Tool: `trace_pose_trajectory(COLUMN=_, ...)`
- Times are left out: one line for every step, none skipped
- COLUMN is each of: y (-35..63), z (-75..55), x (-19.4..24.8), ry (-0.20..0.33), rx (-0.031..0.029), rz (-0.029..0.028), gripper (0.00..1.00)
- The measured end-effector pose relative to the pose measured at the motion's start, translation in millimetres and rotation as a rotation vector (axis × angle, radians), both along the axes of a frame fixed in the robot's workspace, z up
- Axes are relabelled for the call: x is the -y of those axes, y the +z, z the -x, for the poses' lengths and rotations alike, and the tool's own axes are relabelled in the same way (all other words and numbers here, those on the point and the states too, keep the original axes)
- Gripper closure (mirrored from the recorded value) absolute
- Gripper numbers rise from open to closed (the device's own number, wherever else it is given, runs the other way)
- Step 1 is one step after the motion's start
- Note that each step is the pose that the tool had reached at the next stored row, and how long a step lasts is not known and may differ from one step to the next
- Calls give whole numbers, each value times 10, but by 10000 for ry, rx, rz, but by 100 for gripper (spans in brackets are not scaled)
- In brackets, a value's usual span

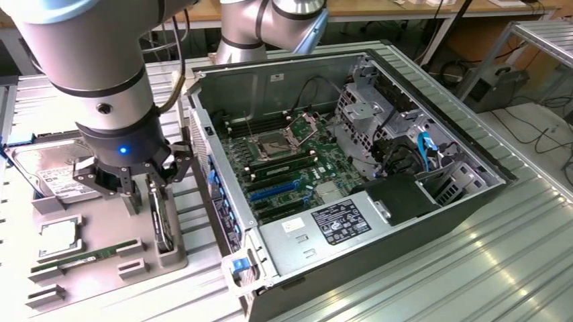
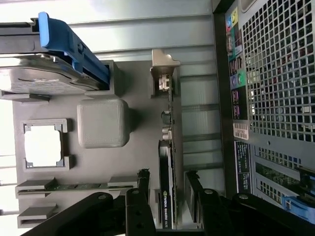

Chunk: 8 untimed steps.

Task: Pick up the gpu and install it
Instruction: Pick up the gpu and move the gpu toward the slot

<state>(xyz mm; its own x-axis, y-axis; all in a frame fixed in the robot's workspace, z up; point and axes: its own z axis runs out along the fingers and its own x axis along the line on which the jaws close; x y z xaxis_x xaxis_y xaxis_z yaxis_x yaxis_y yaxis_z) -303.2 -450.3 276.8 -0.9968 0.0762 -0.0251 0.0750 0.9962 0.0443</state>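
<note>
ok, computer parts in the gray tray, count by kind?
hard drive: 1
CPU: 1
memory stick: 1
gpu: 1
Total: 4

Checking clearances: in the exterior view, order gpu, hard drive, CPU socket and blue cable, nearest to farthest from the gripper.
1. gpu, under the gripper.
2. hard drive, exterior view's left.
3. CPU socket, inside case.
4. blue cable, exterior view's right.
</note>
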Motion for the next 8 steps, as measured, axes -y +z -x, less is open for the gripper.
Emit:
trace_pose_trajectory(y=-20, z=-3, x=2, ry=0, rx=-1, rz=0, gripper=58)
trace_pose_trajectory(y=-39, z=-4, x=3, ry=-1, rx=0, rz=0, gripper=58)
trace_pose_trajectory(y=-65, z=-5, x=3, ry=-2, rx=1, rz=0, gripper=58)
trace_pose_trajectory(y=-75, z=-5, x=3, ry=-2, rx=0, rz=0, gripper=58)
trace_pose_trajectory(y=-93, z=-5, x=4, ry=-2, rx=0, rz=1, gripper=58)
trace_pose_trajectory(y=-113, z=-6, x=4, ry=-3, rx=1, rz=0, gripper=58)
trace_pose_trajectory(y=-129, z=-6, x=4, ry=-4, rx=1, rz=0, gripper=58)
trace_pose_trajectory(y=-146, z=-5, x=4, ry=-6, rx=1, rz=-3, gripper=58)
